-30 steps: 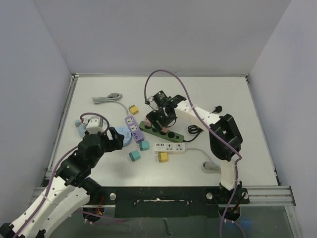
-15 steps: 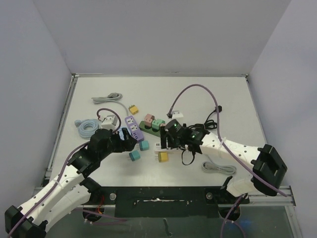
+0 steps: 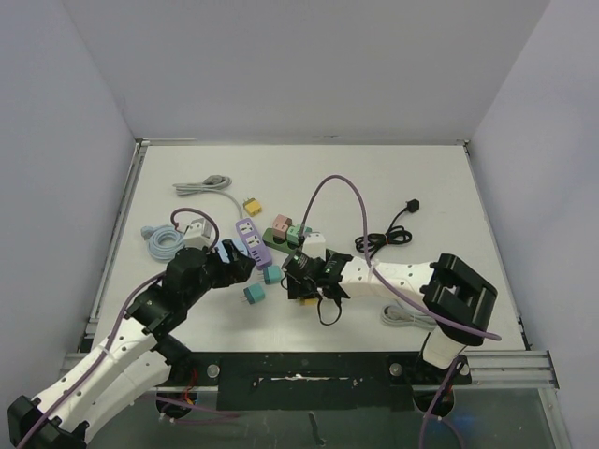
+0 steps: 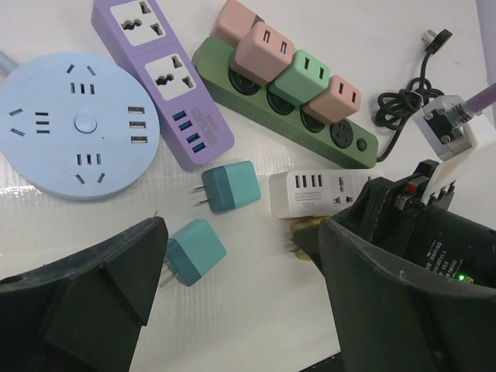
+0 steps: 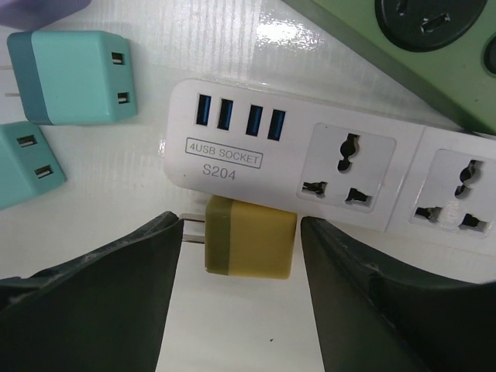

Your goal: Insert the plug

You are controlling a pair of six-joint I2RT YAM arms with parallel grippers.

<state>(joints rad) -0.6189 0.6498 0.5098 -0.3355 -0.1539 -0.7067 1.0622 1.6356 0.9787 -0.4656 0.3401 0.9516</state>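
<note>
A yellow plug (image 5: 248, 236) lies on the table, prongs pointing left in the right wrist view, touching the near side of the white power strip (image 5: 310, 167) marked S204. My right gripper (image 5: 240, 242) is open, low over the table, with one finger on each side of the yellow plug and not touching it. In the top view the right gripper (image 3: 305, 285) is near the table's middle front. My left gripper (image 3: 239, 262) is open and empty, above two teal plugs (image 4: 229, 186) (image 4: 194, 252). The yellow plug (image 4: 304, 231) is partly hidden in the left wrist view.
A green power strip (image 4: 225, 85) carrying pink and green adapters lies behind the white one. A purple strip (image 4: 167, 85) and a round blue socket (image 4: 77, 124) lie to the left. Cables lie at the back left, right (image 3: 384, 240) and front right.
My right gripper has moved from the green strip toward the front, down to the yellow plug. The left arm has shifted slightly.
</note>
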